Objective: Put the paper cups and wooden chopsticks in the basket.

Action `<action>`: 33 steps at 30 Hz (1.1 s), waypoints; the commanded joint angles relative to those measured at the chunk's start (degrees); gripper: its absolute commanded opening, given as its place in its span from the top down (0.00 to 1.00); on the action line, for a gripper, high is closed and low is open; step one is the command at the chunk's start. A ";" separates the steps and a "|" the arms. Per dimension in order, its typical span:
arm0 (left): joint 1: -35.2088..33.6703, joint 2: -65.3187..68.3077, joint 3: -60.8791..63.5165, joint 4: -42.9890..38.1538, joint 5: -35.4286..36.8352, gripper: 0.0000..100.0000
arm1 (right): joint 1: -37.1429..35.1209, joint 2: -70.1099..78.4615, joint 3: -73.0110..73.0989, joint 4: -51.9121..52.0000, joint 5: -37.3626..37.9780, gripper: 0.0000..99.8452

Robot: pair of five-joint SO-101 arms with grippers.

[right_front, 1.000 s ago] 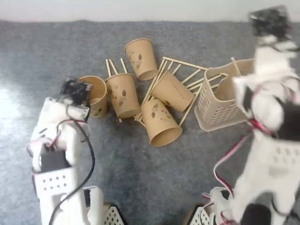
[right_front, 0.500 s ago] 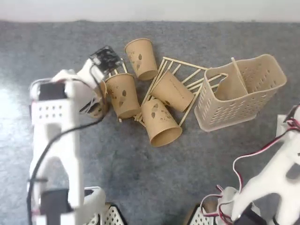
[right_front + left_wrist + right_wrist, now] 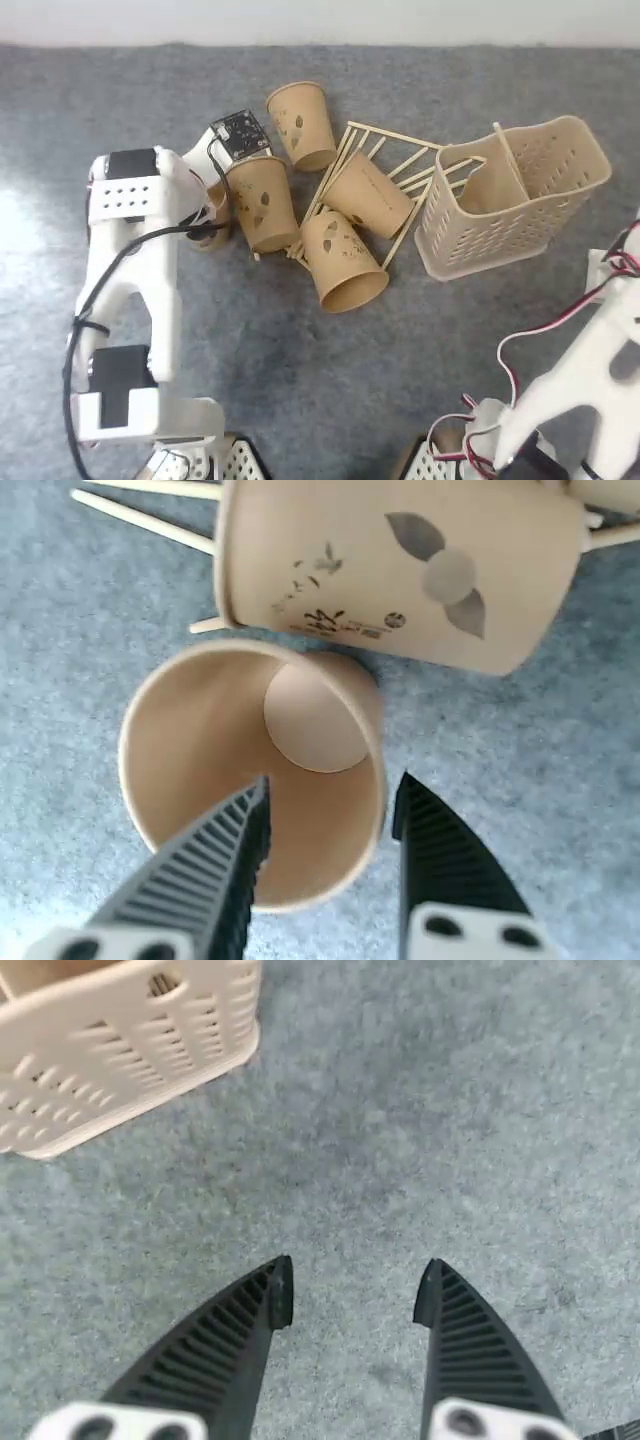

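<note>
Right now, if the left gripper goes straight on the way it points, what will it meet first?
The left gripper would most likely meet the open paper cup: its wall lies between the open fingers, one over the mouth, one outside. Depth is unclear.

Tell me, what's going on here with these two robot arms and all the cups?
They are tidying cups and chopsticks into a basket. The left arm has its jaws open astride the rim of a paper cup, one inside and one outside, not yet closed. Four more cups lie tipped over among wooden chopsticks on the grey carpet. The right arm sits back, jaws open over bare carpet beside the basket, which seems to hold one cup and a chopstick.
</note>
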 commanded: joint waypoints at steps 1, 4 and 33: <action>1.23 -0.35 0.48 -1.05 -0.79 0.83 | -1.89 -1.54 -0.35 -1.10 0.35 0.79; 1.05 -0.35 0.48 -0.97 -0.79 0.95 | -2.51 -1.54 -0.35 -1.10 0.26 0.79; 5.45 -17.93 -10.24 26.46 -2.46 0.99 | -2.77 -0.92 0.00 -1.10 0.26 0.79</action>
